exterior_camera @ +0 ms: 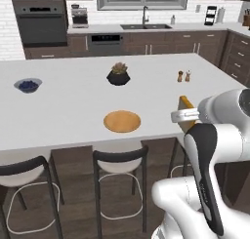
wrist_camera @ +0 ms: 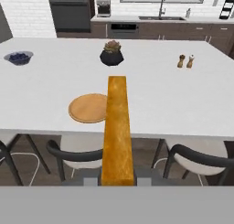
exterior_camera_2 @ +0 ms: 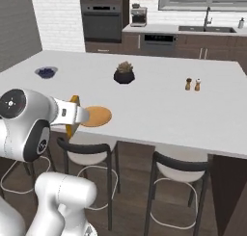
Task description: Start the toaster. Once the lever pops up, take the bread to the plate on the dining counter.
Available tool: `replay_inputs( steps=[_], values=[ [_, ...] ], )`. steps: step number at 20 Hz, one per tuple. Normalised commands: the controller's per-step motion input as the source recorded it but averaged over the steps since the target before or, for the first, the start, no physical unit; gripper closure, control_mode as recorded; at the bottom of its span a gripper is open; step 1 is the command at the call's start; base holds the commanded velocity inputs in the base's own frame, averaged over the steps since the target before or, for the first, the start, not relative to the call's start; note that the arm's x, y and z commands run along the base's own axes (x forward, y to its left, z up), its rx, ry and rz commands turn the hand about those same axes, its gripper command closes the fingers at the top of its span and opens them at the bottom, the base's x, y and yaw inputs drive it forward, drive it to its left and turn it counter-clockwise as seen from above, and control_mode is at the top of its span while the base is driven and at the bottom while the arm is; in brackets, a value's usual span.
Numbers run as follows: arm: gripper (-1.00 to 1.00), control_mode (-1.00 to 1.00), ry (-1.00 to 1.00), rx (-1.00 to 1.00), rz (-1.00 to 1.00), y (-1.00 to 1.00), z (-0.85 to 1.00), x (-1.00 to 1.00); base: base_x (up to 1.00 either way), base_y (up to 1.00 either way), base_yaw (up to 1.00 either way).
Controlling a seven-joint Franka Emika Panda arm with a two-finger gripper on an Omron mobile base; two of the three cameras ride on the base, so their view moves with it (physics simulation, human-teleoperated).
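Hand view, centre: bread (wrist_camera: 118, 131) seen edge-on, a tall golden-brown crust strip with a mottled, grainy surface, rising from the bottom middle, pinched between the two dark tips of the gripper (wrist_camera: 117, 180), one tip flat against each face. Left of the strip, and partly hidden behind it: plate (wrist_camera: 88, 108), flat, round, orange-tan with a faint wood-like grain, lying on the dining counter (wrist_camera: 55, 81) near its front edge. Counter broad, smooth, plain white, matte. Upper centre: squat black faceted pot with a spiky brownish plant (wrist_camera: 112, 53). Upper left: small grey bowl of dark blueberries (wrist_camera: 18, 57). Upper right: two small shakers (wrist_camera: 186, 61), side by side, one brown and one pale-topped. Below the counter edge: dark curved-back chairs (wrist_camera: 73, 157) with pale seats and thin white wire frames.

Left base view, right of centre: bread (exterior_camera: 185, 104) held upright on edge beside the white wrist, over the counter's front edge, well right of the plate (exterior_camera: 122, 121) and not touching it. Gripper finger visible in front of the bread there, reaching left past it. Right base view, left of centre: bread (exterior_camera_2: 73, 114) as an orange sliver behind the white wrist, just left of the plate (exterior_camera_2: 95, 116).

Background at top of frames: brown cabinets, white brick wall, dark built-in oven (exterior_camera: 42, 23), sink with a tall tap (exterior_camera: 145, 19), coffee machine (exterior_camera: 79, 16). No writing legible anywhere.
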Motion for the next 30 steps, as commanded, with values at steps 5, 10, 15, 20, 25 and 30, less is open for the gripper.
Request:
replay_inputs(
  steps=[5,10,15,20,25,30],
  values=[
    [1.0,1.0,0.0,0.0,0.0,0.0,0.0,0.0,0.54,0.43,0.0],
    [1.0,1.0,0.0,0.0,0.0,0.0,0.0,0.0,0.44,0.71,-0.06],
    [1.0,1.0,0.0,0.0,0.0,0.0,0.0,0.0,0.3,0.66,-0.13],
    [1.0,1.0,0.0,0.0,0.0,0.0,0.0,0.0,0.32,0.24,-0.12],
    [1.0,1.0,0.0,0.0,0.0,0.0,0.0,0.0,0.45,-0.02,-0.03],
    [1.0,1.0,0.0,0.0,0.0,0.0,0.0,0.0,0.4,-0.2,0.0]
  ],
)
